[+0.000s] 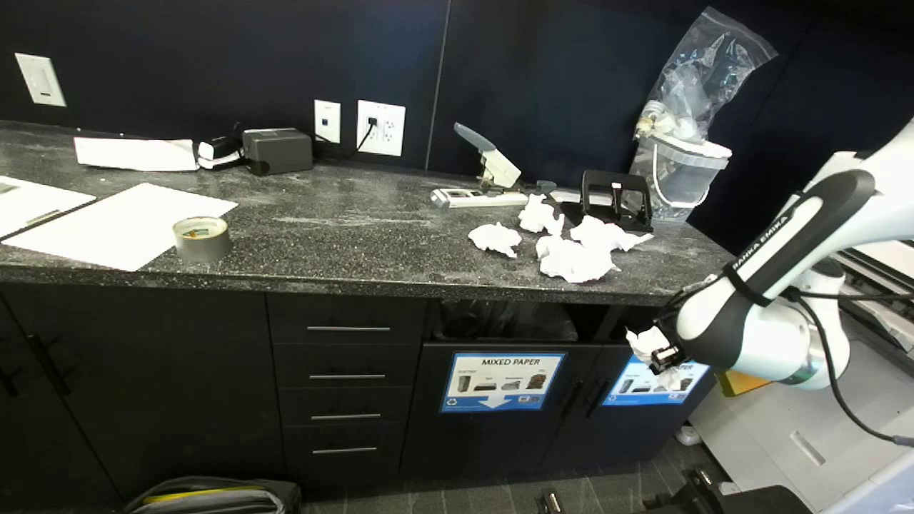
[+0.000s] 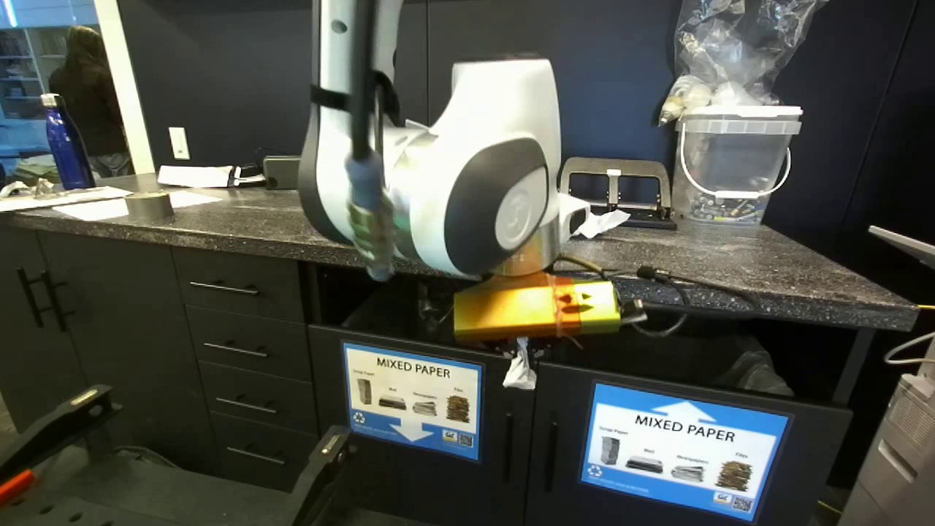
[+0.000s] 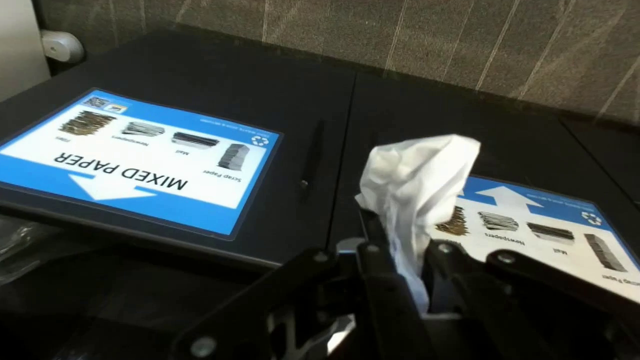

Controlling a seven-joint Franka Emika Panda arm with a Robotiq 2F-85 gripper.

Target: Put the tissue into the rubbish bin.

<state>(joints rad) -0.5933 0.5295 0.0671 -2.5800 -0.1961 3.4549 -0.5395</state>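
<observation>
White tissue (image 3: 420,175) hanging outside bin (image 2: 657,382)

Gripper (image 3: 402,245) is pinching the tissue, jaws together on it. Tissue is dangling near the seam (image 2: 530,438) between 2 front panels (image 2: 424,482) in an exterior view. Bin's sign (image 2: 683,460) is showing an up arrow. More crumpled tissues (image 1: 575,259) are lying on the counter (image 1: 357,246) near a black hole punch (image 2: 643,169). Clear tub (image 2: 734,164) is standing just beside the punch; tape roll (image 1: 202,246) is sitting well apart.

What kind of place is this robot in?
Probably an office, maybe its supply or copy corner. You can tell by the hole punch, what looks like a big stapler, and the signs saying MIXED PAPER, for recycling.
</observation>
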